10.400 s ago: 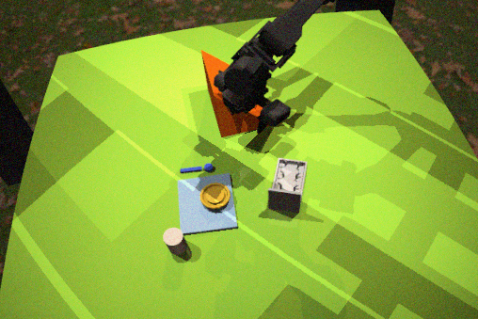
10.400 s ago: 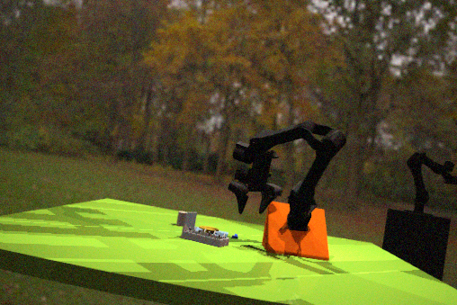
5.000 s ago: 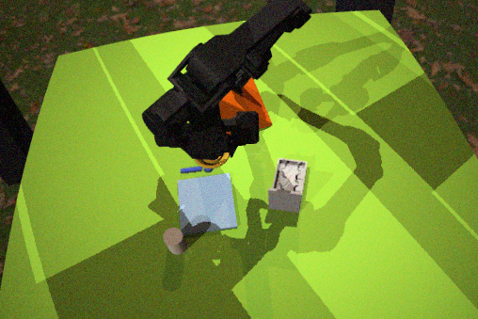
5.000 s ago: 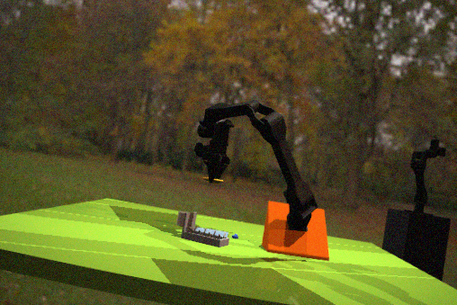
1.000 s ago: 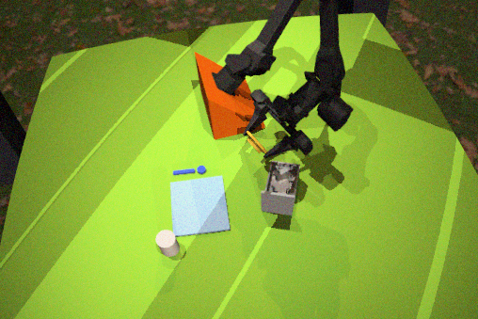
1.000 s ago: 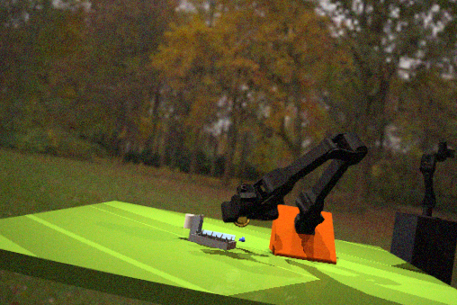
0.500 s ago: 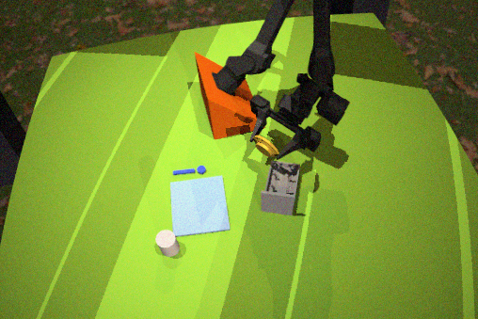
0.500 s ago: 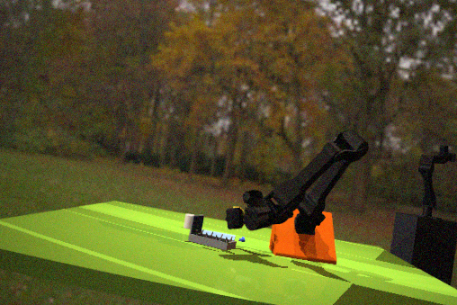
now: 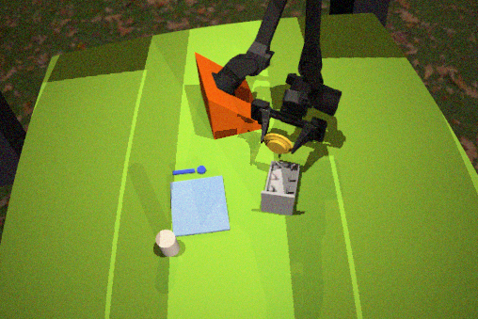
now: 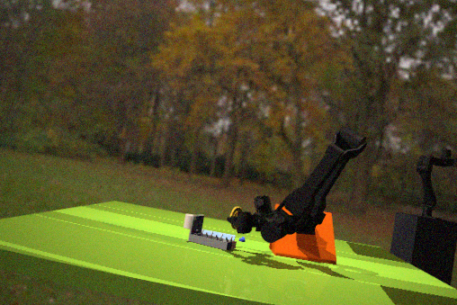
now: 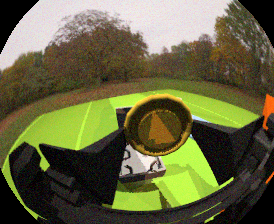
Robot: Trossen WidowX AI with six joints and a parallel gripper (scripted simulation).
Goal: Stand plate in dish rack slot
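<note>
The yellow plate is held above the table, tilted steeply, near upright. My gripper is shut on the plate, with one fingertip at each side of its rim. The grey dish rack stands on the table, with a taller wall at its end away from the arm and short rails inside. In the top view the plate is just beyond the rack's arm-side end. In the exterior view it is higher than the rails, apart from the rack. The plate hides part of the rack in the wrist view.
A large orange block carries the arm. In the top view, a light blue square lies left of the rack, with a blue spoon-like piece behind it and a pale cylinder at its front-left corner.
</note>
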